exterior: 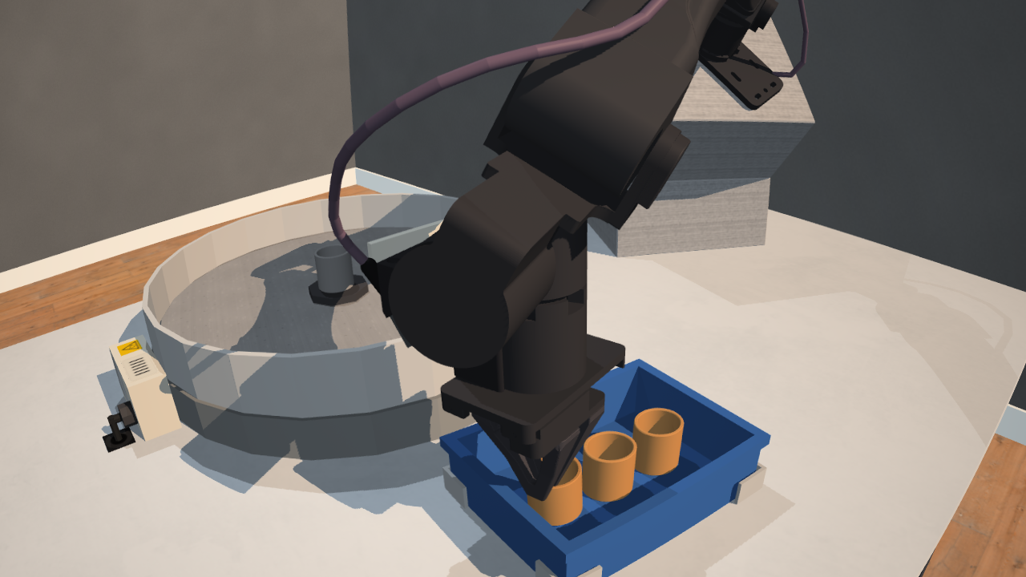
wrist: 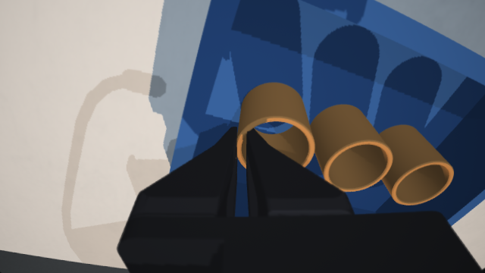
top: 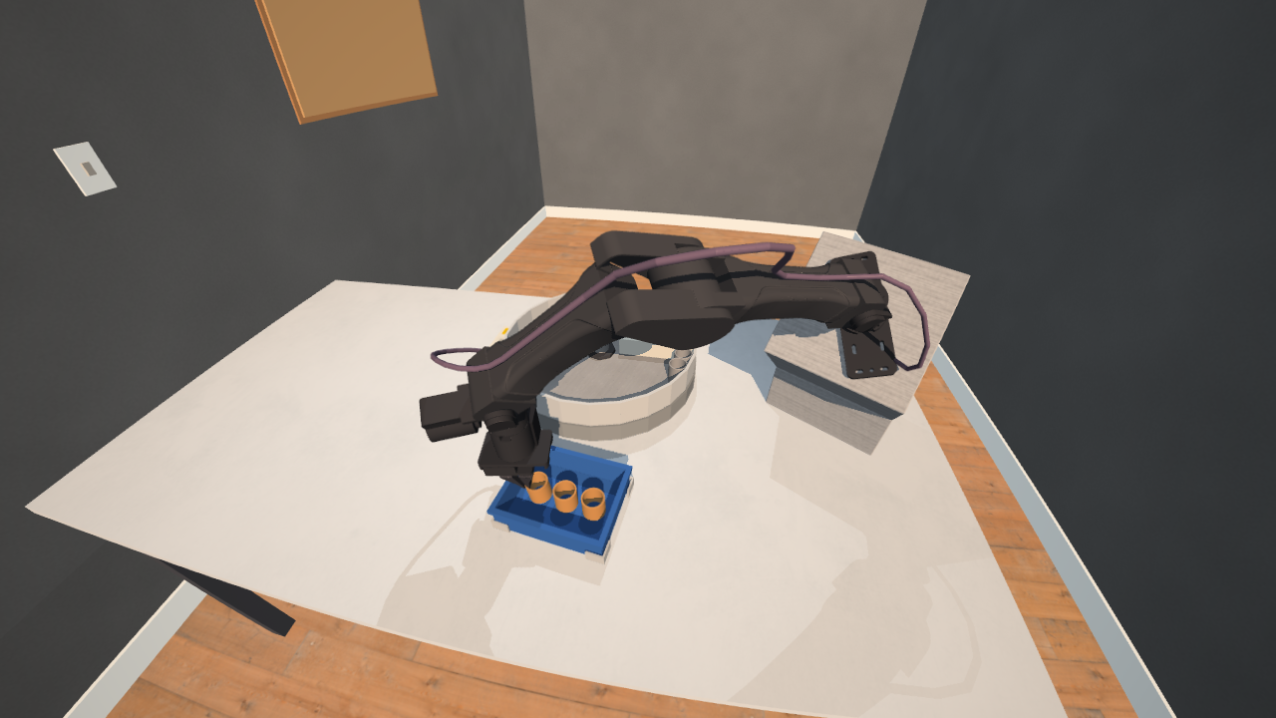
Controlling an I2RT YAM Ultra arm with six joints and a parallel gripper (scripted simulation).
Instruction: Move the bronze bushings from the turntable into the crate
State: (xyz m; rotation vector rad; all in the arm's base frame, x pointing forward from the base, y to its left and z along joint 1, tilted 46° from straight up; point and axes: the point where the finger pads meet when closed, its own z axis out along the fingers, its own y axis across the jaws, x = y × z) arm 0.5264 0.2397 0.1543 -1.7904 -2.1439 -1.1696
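The blue crate [top: 545,534] [exterior: 667,506] [wrist: 428,27] holds three bronze bushings in a row. My gripper [exterior: 540,494] [wrist: 242,137] is shut on the wall of the end bronze bushing [top: 538,492] [exterior: 565,508] [wrist: 273,103], one fingertip inside its bore and one outside. The middle bushing [exterior: 608,474] [wrist: 339,123] and the far one [top: 593,506] [exterior: 657,448] [wrist: 409,145] stand upright. A grey steel bushing [exterior: 334,271] is on the turntable [top: 615,416] [exterior: 287,380]. Grey bushings [top: 678,364] also show at its right wall. The arm hides part of the turntable.
A cream box with a warning label [exterior: 144,387] is attached to the turntable's outer side. A dark hub [exterior: 337,292] sits at the turntable's middle. A grey divider [exterior: 401,238] is partly hidden behind the arm. The arm's base is on a grey block [top: 824,375] [exterior: 692,219].
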